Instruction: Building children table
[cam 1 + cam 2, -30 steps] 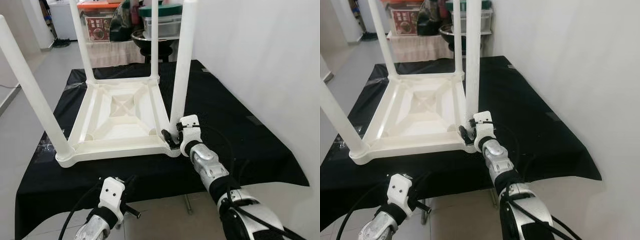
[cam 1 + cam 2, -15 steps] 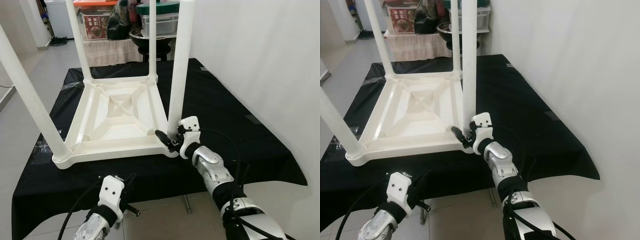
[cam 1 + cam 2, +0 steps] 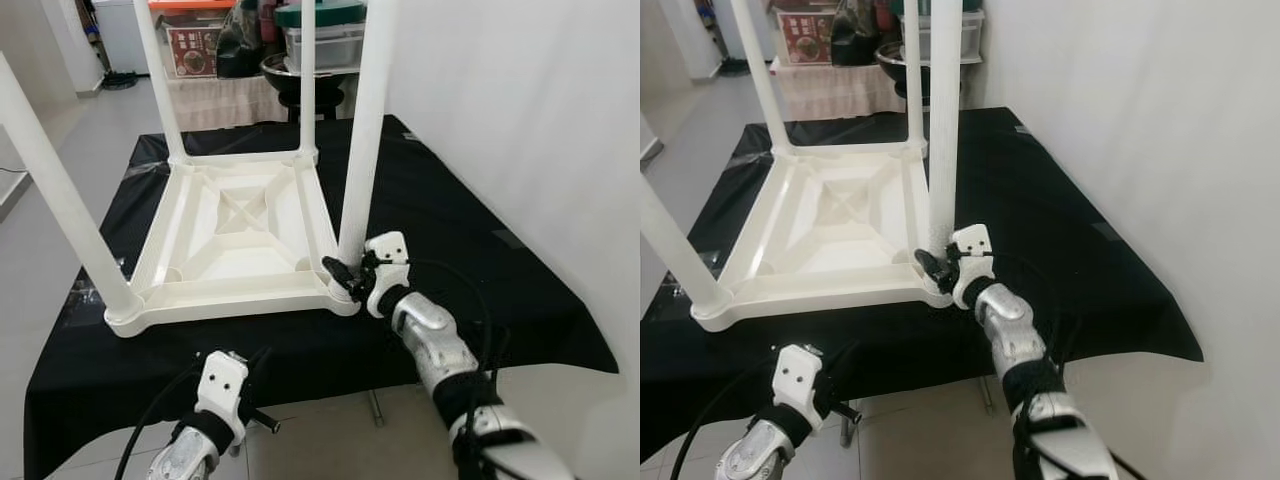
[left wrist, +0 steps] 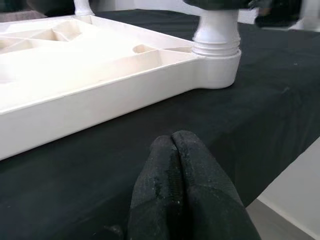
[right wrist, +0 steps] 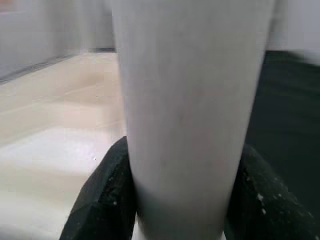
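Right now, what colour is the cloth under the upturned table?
Plain black, no pattern; the cloth shows best in the left eye view, under the white upturned table.

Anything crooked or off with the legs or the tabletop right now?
Nothing stands out. The upside-down white plastic children's table lies flat on the black cloth with four white legs standing in its corners. The right end effector grips the near-right leg at its base; the left end effector is shut, at the cloth's near edge.

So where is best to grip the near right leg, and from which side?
Low on the leg, just above its socket, from the near side. It stands upright and round, so fingers can straddle it level. The right gripper already closes on it there.
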Controlling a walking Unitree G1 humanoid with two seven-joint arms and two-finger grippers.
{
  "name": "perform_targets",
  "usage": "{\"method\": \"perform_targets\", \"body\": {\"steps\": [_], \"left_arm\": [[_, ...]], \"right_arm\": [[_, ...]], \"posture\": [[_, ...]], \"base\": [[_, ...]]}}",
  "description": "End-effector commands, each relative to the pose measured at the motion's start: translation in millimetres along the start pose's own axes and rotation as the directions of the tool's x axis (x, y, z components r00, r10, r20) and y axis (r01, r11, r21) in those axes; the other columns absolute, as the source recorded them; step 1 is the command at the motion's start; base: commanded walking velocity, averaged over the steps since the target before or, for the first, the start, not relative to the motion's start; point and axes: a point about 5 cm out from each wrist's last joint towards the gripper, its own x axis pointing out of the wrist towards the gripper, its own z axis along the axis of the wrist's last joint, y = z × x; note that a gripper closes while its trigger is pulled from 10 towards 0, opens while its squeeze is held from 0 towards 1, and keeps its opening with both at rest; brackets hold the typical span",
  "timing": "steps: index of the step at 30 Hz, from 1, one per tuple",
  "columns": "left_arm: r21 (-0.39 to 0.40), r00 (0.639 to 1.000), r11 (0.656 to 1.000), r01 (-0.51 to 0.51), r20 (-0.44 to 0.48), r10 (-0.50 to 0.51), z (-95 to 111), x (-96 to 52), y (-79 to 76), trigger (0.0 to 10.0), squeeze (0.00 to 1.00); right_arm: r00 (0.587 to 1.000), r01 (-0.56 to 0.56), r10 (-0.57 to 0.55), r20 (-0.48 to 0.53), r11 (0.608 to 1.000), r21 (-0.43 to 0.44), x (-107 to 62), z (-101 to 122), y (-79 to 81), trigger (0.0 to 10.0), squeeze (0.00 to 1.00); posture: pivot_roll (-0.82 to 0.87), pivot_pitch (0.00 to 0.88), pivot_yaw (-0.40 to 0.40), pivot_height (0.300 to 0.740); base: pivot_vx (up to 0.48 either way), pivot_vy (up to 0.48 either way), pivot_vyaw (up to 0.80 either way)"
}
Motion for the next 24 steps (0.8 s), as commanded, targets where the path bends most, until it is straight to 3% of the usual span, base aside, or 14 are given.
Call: {"method": "perform_targets", "body": {"steps": [1,3,5,9,12,15,16,17,19,20,23,24], "left_arm": [[-0.008,1.000,1.000,-0.005,-0.019,0.005,-3.1,-4.1,1.9,10.0,0.00],[-0.008,1.000,1.000,-0.005,-0.018,0.005,-3.0,-3.9,1.7,10.0,0.00],[0.006,1.000,1.000,-0.012,-0.023,0.012,-3.6,-2.9,2.1,10.0,0.00],[-0.006,1.000,1.000,-0.009,-0.022,0.009,-4.5,-2.4,3.1,10.0,0.00],[-0.004,1.000,1.000,-0.009,-0.022,0.009,-4.6,-1.7,2.9,10.0,0.00],[0.003,1.000,1.000,-0.013,-0.023,0.013,-5.0,-1.2,3.8,10.0,0.00],[0.004,1.000,1.000,-0.014,-0.024,0.014,-5.1,-1.7,4.2,10.0,0.00],[0.003,1.000,1.000,-0.015,-0.025,0.015,-5.1,-2.2,4.4,10.0,0.00],[0.003,1.000,1.000,-0.015,-0.025,0.015,-5.2,-2.6,4.7,10.0,0.00],[0.004,1.000,1.000,-0.014,-0.026,0.014,-5.2,-2.9,4.9,10.0,0.00],[0.004,1.000,1.000,-0.014,-0.026,0.014,-5.1,-2.9,4.9,10.0,0.00],[0.004,1.000,1.000,-0.014,-0.026,0.014,-5.0,-3.0,4.9,10.0,0.00]], "right_arm": [[0.929,0.348,-0.351,-0.122,0.937,-0.046,-18.9,-32.8,-36.9,0.0,0.00],[0.920,0.357,-0.360,-0.154,0.933,-0.044,-21.9,-40.2,-35.7,0.0,0.00],[0.950,0.265,-0.277,-0.145,0.959,-0.098,-21.8,-42.7,-23.7,0.0,0.00],[0.953,0.259,-0.274,-0.129,0.958,-0.126,-17.7,-34.9,-27.4,0.0,0.00],[0.954,0.262,-0.275,-0.117,0.958,-0.113,-14.6,-29.8,-27.0,0.0,0.00],[0.969,0.209,-0.219,-0.115,0.974,-0.093,-7.8,-24.2,-14.3,0.0,0.00],[0.976,0.177,-0.187,-0.111,0.979,-0.097,-6.0,-22.8,-8.2,2.9,0.00],[0.980,0.157,-0.167,-0.108,0.983,-0.100,-5.0,-21.7,-4.5,9.6,0.00],[0.982,0.141,-0.153,-0.112,0.984,-0.110,-3.6,-20.8,-1.4,10.0,0.00],[0.991,0.090,-0.101,-0.086,0.988,-0.122,1.4,-11.8,2.7,10.0,0.07],[0.993,0.077,-0.088,-0.078,0.989,-0.125,2.6,-9.3,3.6,10.0,0.07],[0.996,0.059,-0.065,-0.054,0.993,-0.106,5.4,-2.2,2.6,10.0,1.00]], "posture": [[0.09,0.032,-0.035,0.740],[0.09,0.032,-0.035,0.740],[0.09,0.033,-0.031,0.740],[0.07,0.025,-0.033,0.740],[0.07,0.024,-0.033,0.740],[0.08,0.019,-0.032,0.740],[0.09,0.017,-0.031,0.740],[0.09,0.017,-0.031,0.740],[0.09,0.018,-0.028,0.740],[0.09,0.017,-0.030,0.740],[0.09,0.017,-0.030,0.740],[0.09,0.017,-0.032,0.740]], "base": [[0.000,0.000,0.00],[0.000,0.000,0.00],[0.000,0.000,0.00],[0.000,0.000,0.00],[0.000,0.000,0.00],[0.000,0.000,0.00],[0.000,0.000,0.00],[0.000,0.000,0.00],[0.000,0.000,0.00],[0.000,0.000,0.00],[0.000,0.000,0.00],[0.000,0.000,0.00]]}}
